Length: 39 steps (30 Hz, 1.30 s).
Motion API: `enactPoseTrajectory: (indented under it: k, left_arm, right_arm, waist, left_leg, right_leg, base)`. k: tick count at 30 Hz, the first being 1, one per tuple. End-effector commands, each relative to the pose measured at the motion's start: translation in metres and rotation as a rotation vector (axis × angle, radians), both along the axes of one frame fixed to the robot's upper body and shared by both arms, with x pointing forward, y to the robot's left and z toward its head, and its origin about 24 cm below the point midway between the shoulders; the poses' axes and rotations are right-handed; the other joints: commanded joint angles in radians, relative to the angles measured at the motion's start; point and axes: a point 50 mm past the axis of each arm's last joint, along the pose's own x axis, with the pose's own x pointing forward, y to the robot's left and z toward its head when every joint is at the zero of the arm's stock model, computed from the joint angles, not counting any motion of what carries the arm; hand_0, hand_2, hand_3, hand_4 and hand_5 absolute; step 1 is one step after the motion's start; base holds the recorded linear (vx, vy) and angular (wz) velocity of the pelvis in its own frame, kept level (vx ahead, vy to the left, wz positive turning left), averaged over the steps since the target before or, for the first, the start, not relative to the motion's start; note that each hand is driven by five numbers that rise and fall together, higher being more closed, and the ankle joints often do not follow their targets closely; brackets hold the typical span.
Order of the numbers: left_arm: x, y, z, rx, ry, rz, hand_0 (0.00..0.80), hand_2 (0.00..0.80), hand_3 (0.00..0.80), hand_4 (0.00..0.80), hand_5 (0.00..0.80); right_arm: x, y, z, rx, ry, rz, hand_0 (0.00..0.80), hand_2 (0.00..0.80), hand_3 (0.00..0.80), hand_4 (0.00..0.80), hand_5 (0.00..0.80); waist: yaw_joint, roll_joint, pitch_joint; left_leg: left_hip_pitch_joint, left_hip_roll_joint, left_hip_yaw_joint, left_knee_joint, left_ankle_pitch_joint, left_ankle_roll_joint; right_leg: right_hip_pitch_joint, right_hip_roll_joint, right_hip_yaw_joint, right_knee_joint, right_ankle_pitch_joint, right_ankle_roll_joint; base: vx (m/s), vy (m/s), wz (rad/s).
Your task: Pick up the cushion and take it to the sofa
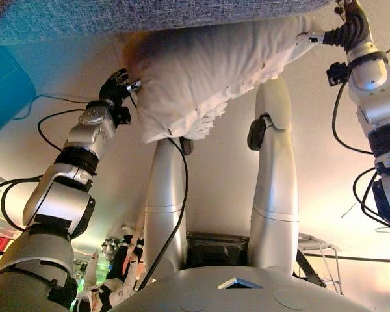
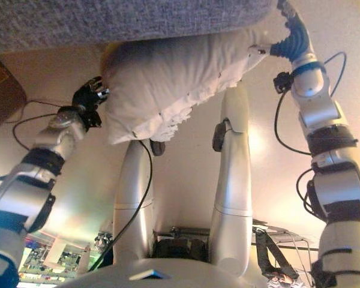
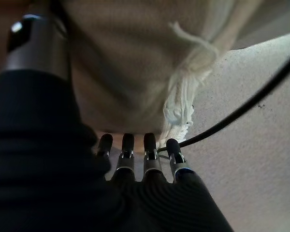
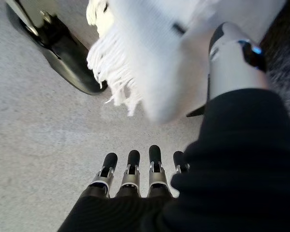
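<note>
The cushion (image 1: 201, 78), cream-white with a tasselled fringe along its lower edge, hangs in the air between the two hands, its upper side against the front edge of the grey sofa (image 1: 117, 16) that fills the top of both eye views. It is clear of the pale carpeted floor (image 4: 43, 130) beneath it.

The left hand (image 1: 117, 84) is at the cushion's left end. In the left wrist view its fingers (image 3: 128, 150) run straight out under the fabric with their dark tips on or just at the cushion's underside, and the thumb stands up alongside the cloth; it looks like a flat, supporting hold and not a curled grip, though the contact itself is partly hidden.

The right hand (image 1: 348, 26) is at the cushion's upper right corner, close under the sofa edge. In the right wrist view its fingers (image 4: 133, 166) lie straight and relaxed with the floor showing past them, while the thumb (image 4: 232, 53) presses against the white fabric, the fringe hanging just beside it.
</note>
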Motion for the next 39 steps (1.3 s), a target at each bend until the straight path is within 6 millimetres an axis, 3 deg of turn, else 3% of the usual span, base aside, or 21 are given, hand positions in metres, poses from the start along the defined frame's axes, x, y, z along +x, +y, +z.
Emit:
enactPoseTrajectory:
  k: [1,8,11,18,21,26,33,34,35,36,37,39]
  left_arm:
    - [0.002,-0.014,-0.007,-0.161,0.028,-0.048,0.0,0.0,0.0,0.0,0.0]
    - [0.003,-0.03,-0.002,-0.346,0.021,-0.159,0.0,0.0,0.0,0.0,0.0]
    - [0.003,-0.04,-0.002,-0.395,0.022,-0.221,0.0,0.0,0.0,0.0,0.0]
    - [0.007,-0.059,0.017,-0.455,0.019,-0.372,0.0,0.0,0.0,0.0,0.0]
    - [0.006,-0.067,0.019,-0.426,0.025,-0.452,0.0,0.0,0.0,0.0,0.0]
    - [-0.001,-0.099,0.021,-0.445,0.036,-0.673,0.0,0.0,0.0,0.0,0.0]
    - [-0.007,-0.132,0.035,-0.536,0.037,-0.887,0.0,0.0,0.0,0.0,0.0]
    - [-0.006,-0.134,0.038,-0.529,0.023,-0.889,0.461,0.461,0.461,0.461,0.461]
    - [-0.006,-0.135,0.04,-0.532,0.013,-0.879,0.8,0.8,0.8,0.8,0.8]
    - [-0.006,-0.137,0.041,-0.53,0.004,-0.891,0.8,0.8,0.8,0.8,0.8]
    - [-0.006,-0.138,0.045,-0.521,-0.017,-0.925,0.8,0.8,0.8,0.8,0.8]
    - [-0.007,-0.141,0.045,-0.525,-0.03,-0.909,0.8,0.8,0.8,0.8,0.8]
  right_arm:
    - [-0.002,0.008,0.003,-0.046,-0.015,0.041,0.0,0.0,0.0,0.0,0.0]
    - [-0.004,0.009,0.007,0.011,0.0,0.106,0.0,0.0,0.0,0.0,0.0]
    - [-0.002,0.016,0.004,0.015,0.11,0.224,0.0,0.0,0.0,0.0,0.0]
    - [0.0,0.044,0.005,-0.168,0.36,0.527,0.0,0.0,0.0,0.0,0.0]
    - [-0.002,0.053,0.01,-0.125,0.394,0.632,0.0,0.0,0.0,0.0,0.0]
    - [-0.006,0.068,0.011,-0.042,0.511,0.817,0.0,0.0,0.0,0.0,0.0]
    - [-0.003,0.079,0.017,-0.102,0.519,0.844,0.0,0.0,0.0,0.0,0.0]
    - [-0.003,0.08,0.019,-0.096,0.504,0.842,0.0,0.0,0.0,0.0,0.0]
    - [-0.003,0.082,0.021,-0.091,0.479,0.836,0.0,0.0,0.0,0.0,0.0]
    - [-0.002,0.084,0.024,-0.089,0.454,0.825,0.0,0.0,0.0,0.0,0.0]
    - [-0.003,0.087,0.028,-0.094,0.426,0.83,0.8,0.8,0.8,0.8,0.8]
    - [-0.005,0.089,0.03,-0.104,0.395,0.827,0.8,0.8,0.8,0.8,0.8]
  waist:
    - [-0.041,0.075,-0.003]
    - [-0.047,0.076,-0.003]
    - [-0.047,0.083,-0.003]
    - [-0.032,0.108,-0.003]
    - [-0.029,0.122,-0.003]
    - [-0.025,0.145,-0.003]
    - [-0.021,0.157,-0.003]
    - [-0.021,0.158,-0.003]
    - [-0.02,0.158,-0.003]
    - [-0.02,0.156,-0.003]
    - [-0.019,0.158,-0.003]
    - [-0.02,0.152,-0.003]
  left_leg:
    - [-0.038,0.0,0.05,-0.024,0.088,0.012]
    - [-0.08,0.005,0.054,-0.013,0.079,0.009]
    - [-0.096,0.004,0.057,-0.006,0.075,0.007]
    - [-0.112,0.005,0.061,-0.003,0.078,0.004]
    - [-0.116,0.006,0.061,0.002,0.079,0.002]
    - [-0.117,0.005,0.065,0.0,0.077,-0.002]
    - [-0.125,0.012,0.069,0.001,0.075,-0.007]
    - [-0.127,0.012,0.069,0.001,0.075,-0.006]
    - [-0.128,0.011,0.068,0.0,0.076,-0.005]
    - [-0.128,0.012,0.067,-0.001,0.078,-0.005]
    - [-0.135,0.012,0.062,-0.006,0.083,-0.005]
    - [-0.128,0.009,0.064,-0.007,0.079,-0.006]
  right_leg:
    - [-0.006,0.03,0.035,0.144,-0.124,0.101]
    - [-0.048,0.031,0.042,0.156,-0.127,0.105]
    - [-0.067,0.032,0.051,0.161,-0.127,0.109]
    - [-0.073,0.023,0.044,0.153,-0.132,0.111]
    - [-0.074,0.025,0.047,0.155,-0.134,0.11]
    - [-0.074,0.03,0.051,0.142,-0.132,0.109]
    - [-0.074,0.027,0.048,0.127,-0.128,0.108]
    - [-0.074,0.026,0.047,0.125,-0.126,0.108]
    - [-0.074,0.025,0.047,0.123,-0.125,0.109]
    - [-0.074,0.025,0.047,0.122,-0.123,0.109]
    - [-0.074,0.027,0.043,0.104,-0.109,0.11]
    - [-0.074,0.025,0.047,0.111,-0.116,0.112]
  base:
    - [0.0,0.0,0.0]
    - [0.0,0.0,0.0]
    - [0.0,0.0,0.0]
    - [0.0,0.0,0.0]
    - [0.003,0.015,0.0]
    - [0.009,0.036,0.0]
    - [0.0,0.0,0.0]
    - [0.0,0.0,0.0]
    - [0.0,0.0,0.0]
    - [0.0,0.0,0.0]
    - [0.0,0.0,0.0]
    - [0.0,0.0,0.0]
